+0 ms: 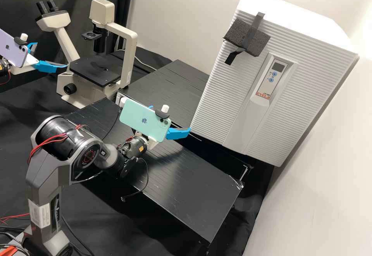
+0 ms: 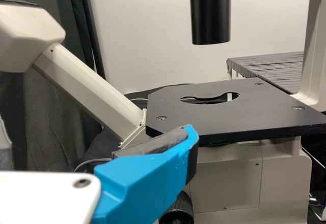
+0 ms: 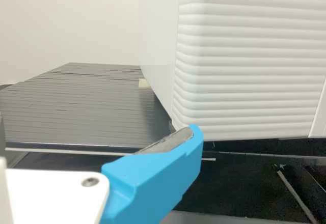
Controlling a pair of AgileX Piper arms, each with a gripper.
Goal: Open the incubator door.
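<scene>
The white ribbed incubator (image 1: 248,85) stands at the right of the high view, its front door (image 1: 217,104) closed. Beside its lower left corner my right gripper (image 1: 170,119) is open, with nothing between its fingers. In the right wrist view that gripper (image 3: 97,132) has one blue finger just below the corner of the incubator (image 3: 244,56); I cannot tell whether they touch. My left gripper (image 1: 51,55) is open and empty in front of the microscope, far from the incubator. The left wrist view shows this gripper (image 2: 97,142) near the microscope stage.
A cream microscope (image 1: 126,54) with a black stage (image 1: 95,70) stands at the back left. Black slatted platforms (image 1: 193,178) lie before and beside the incubator. Dark foam (image 1: 246,37) is taped to the incubator's upper front. A white wall (image 1: 329,194) borders the right side.
</scene>
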